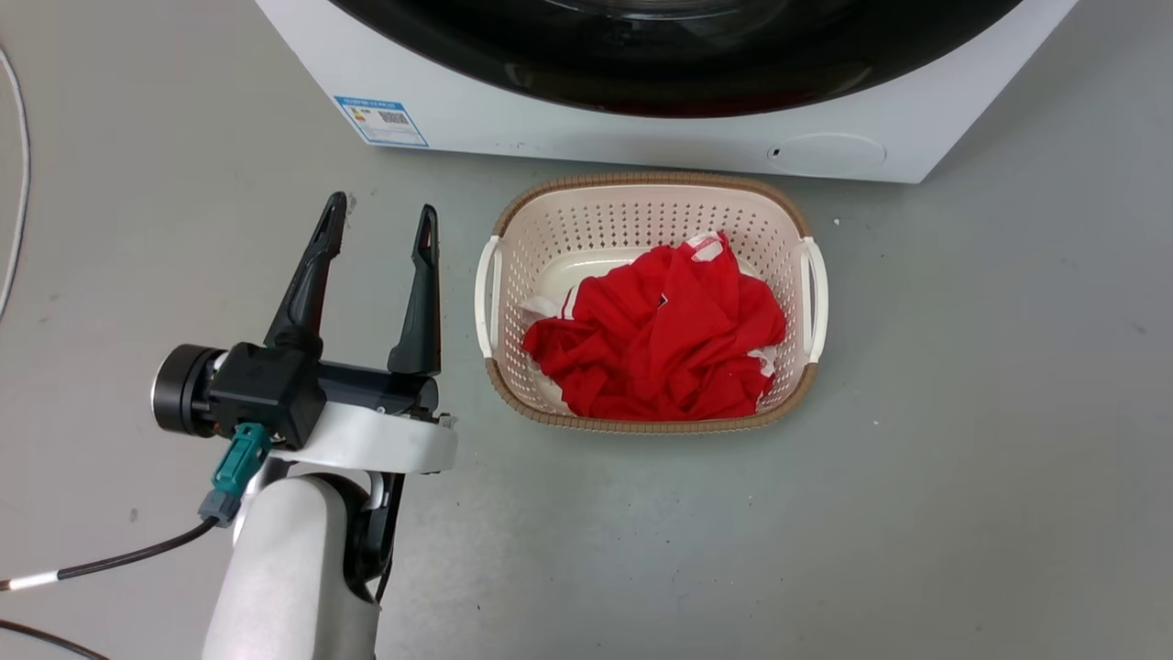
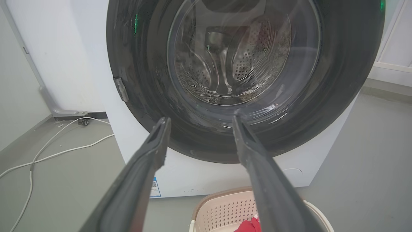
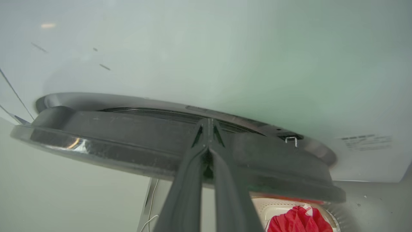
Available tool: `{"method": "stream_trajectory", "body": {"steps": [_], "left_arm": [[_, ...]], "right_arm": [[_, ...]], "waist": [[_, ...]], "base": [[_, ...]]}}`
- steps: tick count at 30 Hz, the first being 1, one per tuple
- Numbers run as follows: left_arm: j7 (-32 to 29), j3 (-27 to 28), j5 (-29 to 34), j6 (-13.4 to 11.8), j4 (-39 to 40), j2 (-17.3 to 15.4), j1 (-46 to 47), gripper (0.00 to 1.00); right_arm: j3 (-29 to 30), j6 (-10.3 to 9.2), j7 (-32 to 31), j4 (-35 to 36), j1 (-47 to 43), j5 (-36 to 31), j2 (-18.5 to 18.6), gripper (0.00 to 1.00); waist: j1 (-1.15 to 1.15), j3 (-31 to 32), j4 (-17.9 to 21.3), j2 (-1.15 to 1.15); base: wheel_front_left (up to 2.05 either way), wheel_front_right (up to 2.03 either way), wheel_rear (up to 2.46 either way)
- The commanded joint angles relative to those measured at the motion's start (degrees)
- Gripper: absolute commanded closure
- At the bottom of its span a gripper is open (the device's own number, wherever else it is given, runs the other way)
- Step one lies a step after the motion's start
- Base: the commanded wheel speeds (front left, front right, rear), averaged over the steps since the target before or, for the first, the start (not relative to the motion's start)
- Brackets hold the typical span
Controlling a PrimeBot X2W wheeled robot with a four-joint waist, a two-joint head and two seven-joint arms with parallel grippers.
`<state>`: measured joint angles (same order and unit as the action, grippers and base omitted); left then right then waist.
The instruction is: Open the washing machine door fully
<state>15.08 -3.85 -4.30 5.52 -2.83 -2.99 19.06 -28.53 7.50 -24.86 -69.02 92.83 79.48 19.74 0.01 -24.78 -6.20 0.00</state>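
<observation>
Right gripper [image 3: 208,122], its two dark fingers pressed together with nothing visible between them, lies with its tips against the rim of the washing machine door [image 3: 112,135]. From here the door is seen edge-on, a dark glossy disc standing out from the white front of the washing machine [image 3: 225,48]. To the right of the tips, a small metal loop [image 3: 291,140] sits at the door's edge. Whether the door is off its catch cannot be told.

Left gripper [image 1: 382,206], fingers spread and holding nothing, hangs well apart from the machine and points at the door's glass bowl. Just to the right of its fingers, a cream laundry basket [image 1: 651,179] with a red garment [image 1: 660,339] stands on the floor, close before the machine.

The step in hand appears to be freeing the door at its rim and swinging it wide. The closed fingers probably need to hook behind the rim, since the glossy face looks slippery. The pull should likely follow the door's arc about its hinge, not run straight out. The basket sits below the door's path, so the swing should pass above it.
</observation>
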Motion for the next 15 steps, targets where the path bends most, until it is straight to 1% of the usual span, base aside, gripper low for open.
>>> {"method": "stream_trajectory", "body": {"steps": [1,4,7,11,15], "left_arm": [[0.1,-0.3,-0.4,-0.2,0.2,0.1,1.0,0.00],[0.1,-0.7,-0.4,-0.1,0.0,0.1,1.9,0.00],[0.1,-1.1,-0.4,0.1,-0.2,0.1,2.3,0.00],[0.1,-1.6,-0.6,0.0,-0.2,0.1,2.8,0.00],[0.1,-1.9,-1.1,-0.4,-0.4,0.1,2.9,0.00]], "right_arm": [[-0.3,-0.01,-0.7,-0.5,0.9,-0.2,-1.1,1.00],[-0.7,-0.01,-2.4,-0.5,1.0,-0.3,-2.0,1.00],[-0.3,0.00,-5.2,0.3,0.6,0.8,-2.2,1.00],[0.6,-0.01,-8.1,1.6,0.5,2.0,-0.8,1.00],[1.3,-0.02,-10.9,2.9,-0.5,3.1,-0.2,1.00]], "waist": [[-0.01,-1.1,-0.3,0.00],[-0.01,-1.7,-0.6,0.00],[-0.01,-2.0,-0.8,0.00],[-0.01,-2.4,-0.9,0.00],[-0.01,-2.3,-0.7,0.00]], "base": [[0.00,0.00,0.00],[0.00,0.00,0.00],[0.00,0.00,0.00],[0.00,0.00,0.00],[0.00,0.00,0.00]]}}
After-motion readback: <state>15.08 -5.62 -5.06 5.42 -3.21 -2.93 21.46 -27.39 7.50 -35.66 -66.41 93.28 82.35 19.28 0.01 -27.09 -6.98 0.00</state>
